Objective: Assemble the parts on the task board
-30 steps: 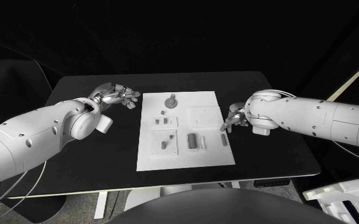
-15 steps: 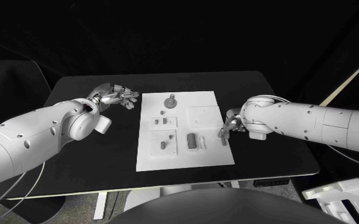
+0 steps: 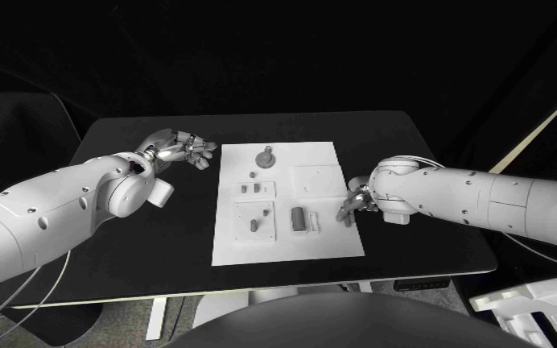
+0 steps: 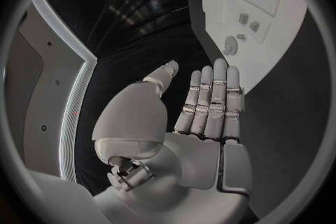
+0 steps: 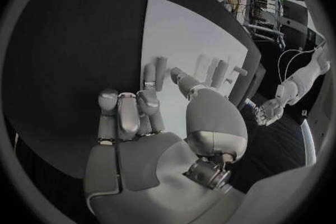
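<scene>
The white task board [image 3: 286, 203] lies in the middle of the black worktop [image 3: 139, 235], and the small grey parts are on it: a round piece with a stem [image 3: 266, 157] near the far edge, small pegs [image 3: 245, 189] in the middle, a ribbed block [image 3: 297, 219] and a short bar [image 3: 347, 217] close to the board's right edge. Nothing stands between the hands and the board.

Compared with one second ago, the right arm has turned and come lower and nearer to the board; the right hand [image 3: 352, 203] now is over the right edge, with the fingers [image 5: 150, 81] reaching down just beside the short bar. In the right wrist view the thumb and fingers are apart around this bar, but I cannot tell if they touch it. The parts have not moved.

The left hand [image 3: 180, 149] stays where it was, over the worktop just beside the board's far left corner, fingers [image 4: 213, 95] straight and together, holding nothing
</scene>
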`<action>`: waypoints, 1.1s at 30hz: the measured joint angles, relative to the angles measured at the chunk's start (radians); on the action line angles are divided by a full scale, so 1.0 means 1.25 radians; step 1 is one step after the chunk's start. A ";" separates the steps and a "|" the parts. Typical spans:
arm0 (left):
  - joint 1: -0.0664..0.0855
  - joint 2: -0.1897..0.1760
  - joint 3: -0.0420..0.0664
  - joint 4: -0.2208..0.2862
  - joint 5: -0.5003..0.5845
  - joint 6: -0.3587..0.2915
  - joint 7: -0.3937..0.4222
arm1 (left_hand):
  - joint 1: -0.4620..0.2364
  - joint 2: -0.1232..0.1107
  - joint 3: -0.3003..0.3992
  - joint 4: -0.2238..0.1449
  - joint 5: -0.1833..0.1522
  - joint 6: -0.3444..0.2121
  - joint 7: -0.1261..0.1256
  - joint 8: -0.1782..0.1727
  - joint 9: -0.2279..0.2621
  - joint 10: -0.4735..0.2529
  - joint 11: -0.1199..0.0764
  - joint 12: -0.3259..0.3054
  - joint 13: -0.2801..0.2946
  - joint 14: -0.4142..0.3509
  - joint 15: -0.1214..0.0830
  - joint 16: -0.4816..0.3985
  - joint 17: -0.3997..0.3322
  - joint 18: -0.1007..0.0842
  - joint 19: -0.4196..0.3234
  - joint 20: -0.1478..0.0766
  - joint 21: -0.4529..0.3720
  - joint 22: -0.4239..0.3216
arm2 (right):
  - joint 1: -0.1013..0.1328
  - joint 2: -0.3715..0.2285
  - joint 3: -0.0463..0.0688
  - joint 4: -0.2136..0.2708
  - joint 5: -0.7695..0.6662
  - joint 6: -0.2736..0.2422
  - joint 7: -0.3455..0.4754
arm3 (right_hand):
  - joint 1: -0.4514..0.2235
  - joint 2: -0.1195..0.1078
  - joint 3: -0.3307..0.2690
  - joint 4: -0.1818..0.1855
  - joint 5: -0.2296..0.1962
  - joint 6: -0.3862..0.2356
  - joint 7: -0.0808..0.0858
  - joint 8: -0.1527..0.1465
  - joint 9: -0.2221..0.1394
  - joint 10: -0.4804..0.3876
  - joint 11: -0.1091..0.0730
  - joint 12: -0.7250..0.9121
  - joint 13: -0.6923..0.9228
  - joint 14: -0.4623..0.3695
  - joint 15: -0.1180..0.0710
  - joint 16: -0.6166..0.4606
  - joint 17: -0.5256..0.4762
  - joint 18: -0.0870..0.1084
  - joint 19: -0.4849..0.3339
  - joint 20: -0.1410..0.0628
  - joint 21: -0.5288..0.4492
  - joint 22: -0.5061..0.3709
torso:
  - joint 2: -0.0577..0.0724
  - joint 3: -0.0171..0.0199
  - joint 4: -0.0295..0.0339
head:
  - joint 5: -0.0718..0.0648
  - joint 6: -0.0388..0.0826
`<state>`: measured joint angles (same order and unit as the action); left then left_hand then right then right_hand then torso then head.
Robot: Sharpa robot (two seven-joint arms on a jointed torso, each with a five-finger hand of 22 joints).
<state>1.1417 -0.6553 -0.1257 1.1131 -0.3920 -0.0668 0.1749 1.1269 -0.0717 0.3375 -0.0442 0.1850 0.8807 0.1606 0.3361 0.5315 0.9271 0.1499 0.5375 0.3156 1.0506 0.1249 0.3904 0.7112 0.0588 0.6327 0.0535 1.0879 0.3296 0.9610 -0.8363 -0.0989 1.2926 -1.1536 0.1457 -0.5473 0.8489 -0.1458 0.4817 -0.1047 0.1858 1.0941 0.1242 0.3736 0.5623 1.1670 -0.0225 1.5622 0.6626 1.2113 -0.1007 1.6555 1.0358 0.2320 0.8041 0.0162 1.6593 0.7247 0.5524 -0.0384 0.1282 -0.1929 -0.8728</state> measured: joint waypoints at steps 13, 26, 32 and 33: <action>0.000 0.000 0.000 0.000 0.000 0.000 0.000 | -0.003 0.003 -0.001 0.001 0.000 0.000 0.000 0.000 0.000 0.000 0.000 0.000 0.000 0.000 0.000 0.000 0.000 0.000 0.000 0.000 0.000 0.000 | -0.005 0.013 0.005 -0.011 -0.034 0.000 0.006 | 0.088 0.031 0.046 -0.028 0.000 0.002 -0.002 0.000 0.014 -0.004 0.000 -0.001 0.004 -0.002 0.000 0.000 0.003 0.000 0.000 0.000 0.000 0.005 | 0.000 0.0002 -0.0003 | -0.001 0.000; 0.000 -0.001 0.000 0.000 0.000 0.000 0.000 | -0.003 0.003 -0.001 0.001 0.000 0.000 0.000 0.000 0.000 0.000 0.000 0.000 0.000 0.000 0.000 0.000 0.000 0.000 0.000 0.000 0.000 0.000 | -0.008 0.010 0.004 0.002 -0.058 -0.020 0.013 | 0.181 -0.003 0.084 -0.003 -0.003 -0.001 -0.004 0.000 0.014 -0.009 0.000 -0.001 0.008 -0.008 0.001 0.000 0.006 0.008 -0.006 0.000 0.000 0.009 | 0.000 -0.0002 -0.0003 | -0.003 0.000; 0.000 0.000 0.000 0.000 0.000 0.000 0.000 | -0.003 0.003 -0.001 0.001 0.000 0.000 0.000 0.000 0.000 0.000 0.000 0.000 0.000 0.000 0.000 0.000 0.000 0.000 0.000 0.000 0.000 0.000 | -0.009 -0.001 0.003 0.013 -0.030 -0.044 0.010 | 0.182 -0.004 0.087 0.000 -0.003 -0.001 -0.004 -0.006 0.014 -0.010 0.001 -0.001 0.008 -0.009 0.002 0.000 0.006 0.008 -0.006 0.000 0.000 0.009 | 0.000 -0.0002 -0.0001 | -0.003 0.000; 0.000 0.000 0.000 0.000 0.000 0.000 0.000 | -0.003 0.003 -0.001 0.001 0.000 0.000 0.000 0.000 0.000 0.000 0.000 0.000 0.000 0.000 0.000 0.000 0.000 0.000 0.000 0.000 0.000 0.000 | -0.010 -0.003 0.003 0.016 -0.022 -0.049 0.009 | 0.183 -0.003 0.088 0.000 -0.003 -0.002 -0.004 -0.010 0.014 -0.010 0.001 -0.001 0.009 -0.009 0.002 0.000 0.006 0.008 -0.006 0.000 0.000 0.010 | 0.000 -0.0002 -0.0001 | -0.003 0.000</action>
<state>1.1417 -0.6559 -0.1257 1.1128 -0.3920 -0.0664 0.1743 1.1235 -0.0683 0.3363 -0.0431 0.1850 0.8807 0.1606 0.3361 0.5316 0.9271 0.1499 0.5375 0.3156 1.0505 0.1250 0.3904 0.7112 0.0588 0.6327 0.0536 1.0879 0.3297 0.9490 -0.8405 -0.0954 1.3123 -1.1813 0.0844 -0.5360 1.0773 -0.1497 0.5915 -0.1043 0.1823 1.0922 0.1191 0.3613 0.5793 1.1539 -0.0212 1.5606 0.6733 1.1997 -0.0978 1.6555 1.0432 0.2417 0.7966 0.0163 1.6594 0.7370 0.5520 -0.0386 0.1281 -0.1970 -0.8728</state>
